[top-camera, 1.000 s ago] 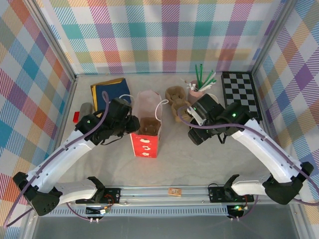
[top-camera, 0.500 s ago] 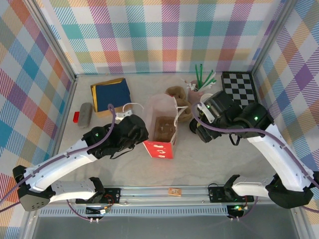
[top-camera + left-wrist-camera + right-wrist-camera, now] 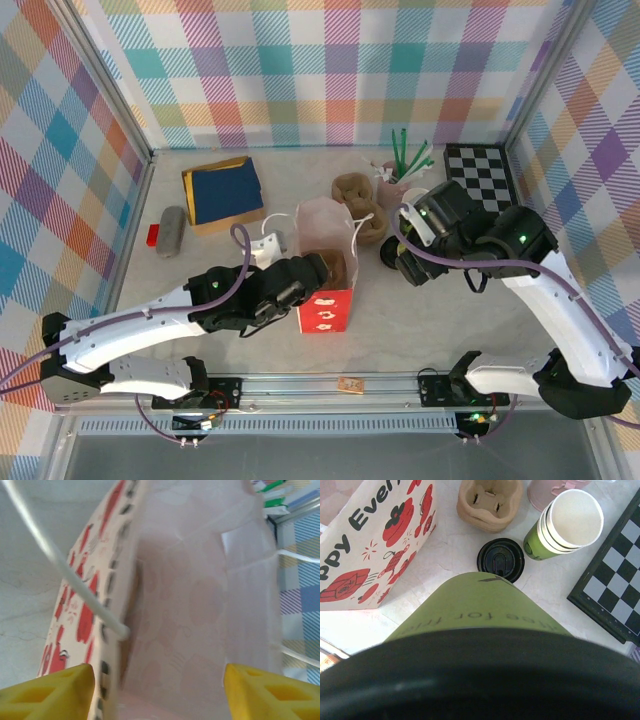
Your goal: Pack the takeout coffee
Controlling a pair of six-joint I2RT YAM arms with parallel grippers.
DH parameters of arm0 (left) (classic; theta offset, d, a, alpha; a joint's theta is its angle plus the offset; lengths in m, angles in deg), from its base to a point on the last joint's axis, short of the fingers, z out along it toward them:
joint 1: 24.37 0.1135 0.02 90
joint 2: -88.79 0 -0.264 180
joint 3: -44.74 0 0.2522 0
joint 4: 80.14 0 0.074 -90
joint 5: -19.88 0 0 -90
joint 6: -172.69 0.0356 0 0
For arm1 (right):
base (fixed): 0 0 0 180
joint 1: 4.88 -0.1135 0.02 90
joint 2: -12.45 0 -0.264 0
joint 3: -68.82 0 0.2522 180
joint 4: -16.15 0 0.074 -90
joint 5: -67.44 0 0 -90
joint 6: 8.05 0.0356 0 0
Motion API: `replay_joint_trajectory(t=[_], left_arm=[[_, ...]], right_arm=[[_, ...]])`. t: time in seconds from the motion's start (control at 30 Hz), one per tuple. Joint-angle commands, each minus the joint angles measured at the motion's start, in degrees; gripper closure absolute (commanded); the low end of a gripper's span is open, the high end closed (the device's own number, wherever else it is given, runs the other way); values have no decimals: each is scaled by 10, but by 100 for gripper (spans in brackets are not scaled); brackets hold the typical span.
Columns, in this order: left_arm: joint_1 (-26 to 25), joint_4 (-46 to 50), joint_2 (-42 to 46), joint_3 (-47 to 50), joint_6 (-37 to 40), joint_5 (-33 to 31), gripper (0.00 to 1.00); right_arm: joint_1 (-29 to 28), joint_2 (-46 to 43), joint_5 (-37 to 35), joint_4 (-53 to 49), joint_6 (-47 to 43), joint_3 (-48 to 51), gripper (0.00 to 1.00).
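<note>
Nearest to us, the left arm stretches across the table (image 3: pixel 420 320) to the gift bag (image 3: pixel 322 310), a red-printed paper bag with a pale pink inside. In the left wrist view, the left gripper (image 3: pixel 160 687) has its two yellow fingertips (image 3: pixel 50 685) spread wide. One is outside the bag's printed wall and the other is over the pink interior. Nothing is pinched between them, and we cannot tell whether either tip touches the paper. A white cord handle (image 3: pixel 75 580) crosses in front of the printed wall.

To the right of the bag, the right gripper (image 3: pixel 405 260) carries the takeout coffee (image 3: pixel 480 605) above the table. The right wrist view shows the cup tight against the lens, with its black lid along the bottom edge and its green wall running away from us. The cup hides the fingers, but it hangs clear of the surface in their grasp.

Below it, a loose black lid (image 3: pixel 500 559) lies flat on the table. A stack of lidless cups (image 3: pixel 565 525) sits just beside that lid. A cardboard cup carrier (image 3: pixel 490 502) sits a little farther back, near the bag's side.

A chessboard (image 3: pixel 483 185) lies toward the far right. Left of it is a pink cup (image 3: pixel 393 187) holding green and white sticks. A dark blue book with a yellow edge (image 3: pixel 222 190) rests at the far left.
</note>
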Motion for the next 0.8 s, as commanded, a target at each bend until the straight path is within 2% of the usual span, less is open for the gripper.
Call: replay_joint_trajectory(t=[0.0, 0.2, 0.6, 0.67, 0.77], left_arm=[[-12, 0, -7, -41, 9, -27, 28], [-14, 48, 1, -97, 67, -43, 22], [-6, 178, 99, -172, 209, -120, 19], [22, 195, 90, -191, 250, -99, 17], [94, 205, 63, -221, 311, -8, 17]], right_arm=[[3, 0, 3, -21, 5, -53, 31], [3, 18, 70, -19, 12, -119, 34], [-13, 44, 198, 22, 34, -191, 38], [-14, 48, 222, 34, 39, -195, 39], [-23, 51, 261, 58, 50, -192, 39]])
